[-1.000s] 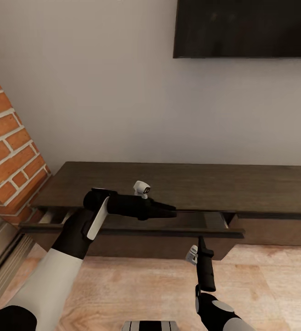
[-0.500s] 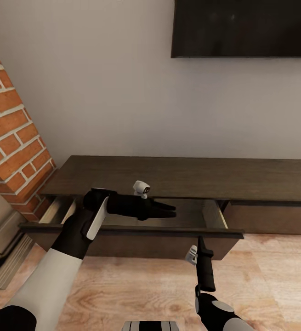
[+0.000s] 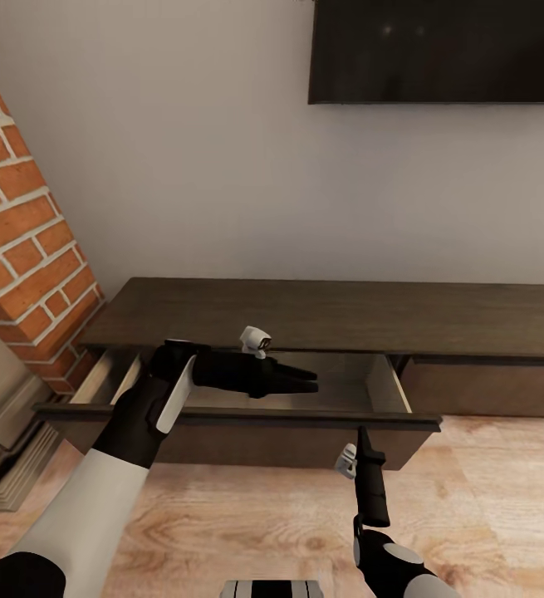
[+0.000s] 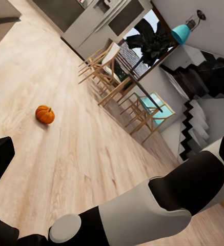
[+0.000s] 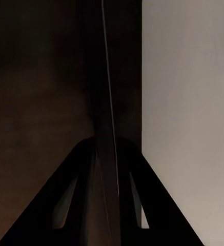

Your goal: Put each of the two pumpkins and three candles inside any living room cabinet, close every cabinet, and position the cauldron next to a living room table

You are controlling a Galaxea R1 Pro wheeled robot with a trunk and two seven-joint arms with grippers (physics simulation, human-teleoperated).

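The long dark-brown cabinet (image 3: 330,311) stands against the wall, its left drawer (image 3: 238,419) pulled out and showing a pale lining. My right gripper (image 3: 360,438) points up at the drawer's front panel and is shut on its thin top edge (image 5: 109,128), one finger (image 5: 76,205) on each side. Over the drawer hangs my left gripper (image 3: 309,382), lying level and pointing right, open with nothing in it. One orange pumpkin (image 4: 45,114) lies on the wooden floor in the left wrist view. The candles and the cauldron are out of view.
A brick fireplace (image 3: 14,249) stands left of the cabinet and a dark TV (image 3: 438,50) hangs on the wall above it. The cabinet's right drawer (image 3: 487,386) is shut. Dining chairs and a table (image 4: 117,72) stand beyond the pumpkin.
The drawer has come further out of the cabinet, showing more of its pale inside. The camera has backed away with it; both arms hold their place in the picture.
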